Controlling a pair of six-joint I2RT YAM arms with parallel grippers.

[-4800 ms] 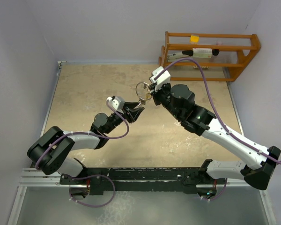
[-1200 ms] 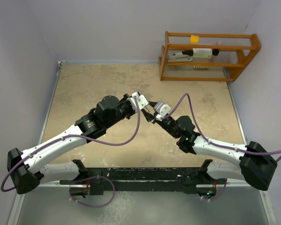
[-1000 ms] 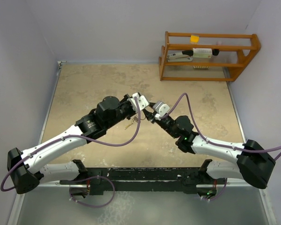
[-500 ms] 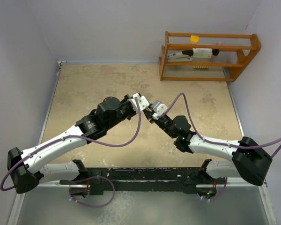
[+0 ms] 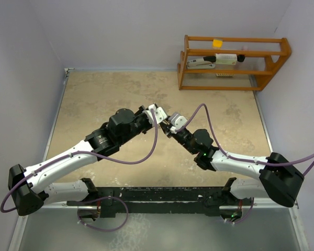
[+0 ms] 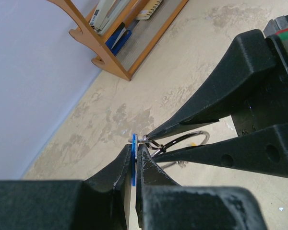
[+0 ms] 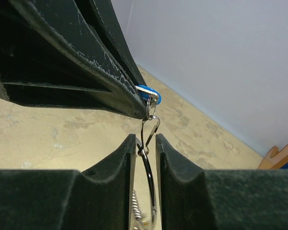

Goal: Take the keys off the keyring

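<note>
Well above the beige mottled tabletop (image 5: 94,94), at its middle, the two arms meet tip to tip with the work held between them. The left jaws are pressed together on the flat blue plastic head of a small key (image 7: 147,91), gripping it edge-on at the very tips. From that blue-headed key a small silver wire link (image 7: 150,129) runs to the thin round silver wire keyring (image 7: 152,189). The keyring lies in the narrow gap of the right jaws. These are drawn in close around the wire but do not pinch it yet, and the right wrist view shows clear space around it. Something toothed shows low between the right jaws, probably another key, but it is too cropped to be sure. The whole bunch should be light, so weight is no concern. The keyring is springy and slick, a hard wire likely to twist or slide out of flat pads, so it is best taken across the wire close to its split. The key is stiff, and its plastic head offers the broadest and least slippery hold. That head looks like the right place to grip while the key is worked round the coil.
</note>
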